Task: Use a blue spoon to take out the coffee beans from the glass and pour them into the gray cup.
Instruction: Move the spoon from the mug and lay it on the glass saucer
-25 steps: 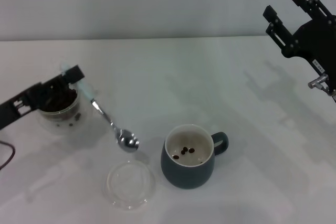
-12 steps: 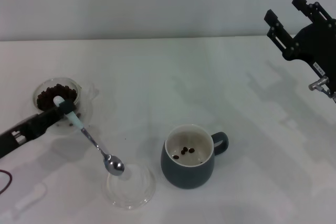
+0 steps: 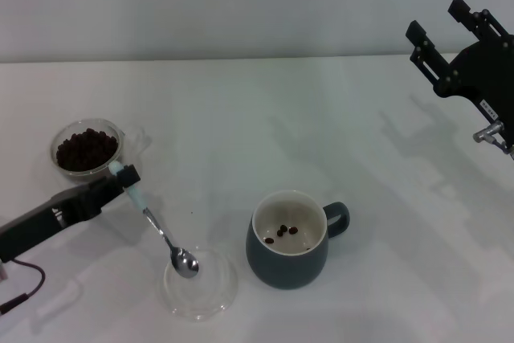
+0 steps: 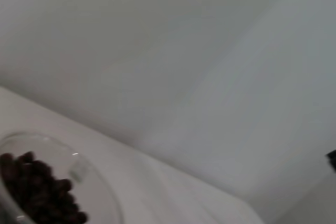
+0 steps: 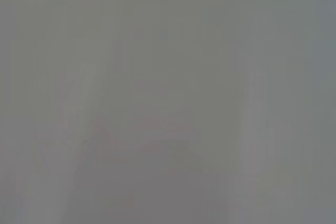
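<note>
At the far left of the white table (image 3: 265, 110) stands the glass (image 3: 87, 151), holding a dark heap of coffee beans (image 3: 87, 149); the left wrist view shows the same beans (image 4: 37, 192) close up inside the clear rim. Just near of the glass, the left gripper (image 3: 120, 178) reaches in from the left edge, its fingers clamped on the pale handle of the blue spoon (image 3: 161, 226). The spoon slants down toward the near right, and its shiny metal bowl sits over the shallow clear dish (image 3: 200, 281), which lies on the table at the near side; whether the bowl touches the dish cannot be told. The spoon bowl looks bare of beans.

Just right of the dish stands the gray cup (image 3: 291, 256), upright, its loop handle pointing right. A few coffee beans lie on its cream-white bottom.

Well apart, at the far right, the right gripper (image 3: 450, 26) hangs raised above the table with its two fingers spread and nothing between them. The right wrist view shows only a blank gray blur.
</note>
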`<state>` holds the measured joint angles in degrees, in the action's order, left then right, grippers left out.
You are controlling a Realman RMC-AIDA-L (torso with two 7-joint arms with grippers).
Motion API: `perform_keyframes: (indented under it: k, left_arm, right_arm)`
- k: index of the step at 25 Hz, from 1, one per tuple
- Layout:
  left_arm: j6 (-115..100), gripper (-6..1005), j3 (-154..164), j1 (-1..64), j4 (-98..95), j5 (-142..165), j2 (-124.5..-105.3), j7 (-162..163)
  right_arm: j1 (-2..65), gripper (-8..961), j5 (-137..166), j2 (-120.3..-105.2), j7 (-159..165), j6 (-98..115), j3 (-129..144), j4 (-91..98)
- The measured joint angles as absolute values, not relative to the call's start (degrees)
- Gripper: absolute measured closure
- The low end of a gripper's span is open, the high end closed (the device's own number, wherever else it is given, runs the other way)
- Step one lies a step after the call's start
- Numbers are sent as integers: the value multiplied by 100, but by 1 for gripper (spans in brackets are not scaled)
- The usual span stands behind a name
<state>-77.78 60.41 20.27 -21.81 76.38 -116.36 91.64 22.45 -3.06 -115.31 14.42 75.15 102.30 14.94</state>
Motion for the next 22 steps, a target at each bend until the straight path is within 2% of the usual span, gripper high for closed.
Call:
perform_keyframes:
  k: [11,22]
  left_arm:
    - [-7343,825,6057,2164,-2108,7874,-11814,8912]
    - [-7236,817,6064,2454,-1837,8202,-11830,9080]
  right_arm:
    - [2228,272,-315,-11522,1408,7481,10212,1438]
    - [2226,272,-299,-11513,1428,7458,10214,1414]
